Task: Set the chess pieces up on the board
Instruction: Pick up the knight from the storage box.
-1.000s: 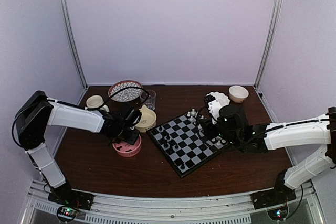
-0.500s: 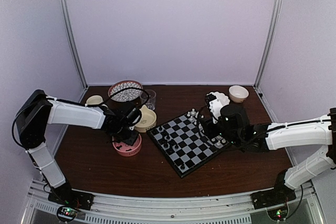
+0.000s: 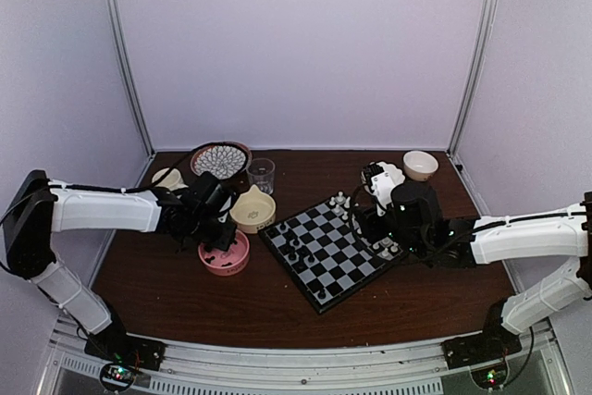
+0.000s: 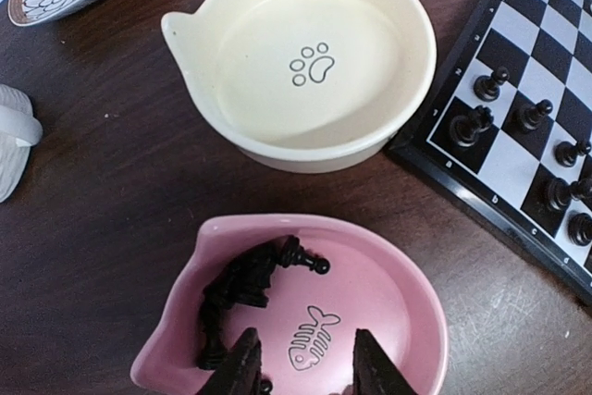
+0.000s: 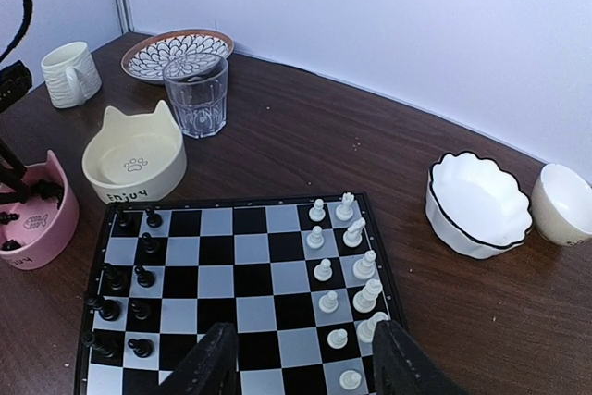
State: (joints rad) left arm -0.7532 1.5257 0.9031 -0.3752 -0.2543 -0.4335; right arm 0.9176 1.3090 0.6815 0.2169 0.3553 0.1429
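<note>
Fig. Left claw [image 4: 305, 372], jaws parted and empty, hangs over the pink bowl [image 4: 370, 289], where the remaining chess pieces [image 4: 236, 289] lie heaped. Right claw [image 5: 305, 363], likewise apart and empty, hovers above the board [image 5: 250, 256]. I risk pinching two tangled pieces at once.

Board [image 3: 342, 261] on table [image 3: 185, 302], centre. Just left: fish-marked bowl [image 3: 236, 264] near, holding chess pieces [image 4: 236, 289]; paw-print bowl [image 3: 254, 225] behind it. Farther back: glass [image 3: 262, 175], plate [image 3: 220, 160], mug [image 3: 167, 178] leftmost. Far right: scalloped bowl [image 5: 476, 201], small bowl [image 3: 420, 165].
</note>
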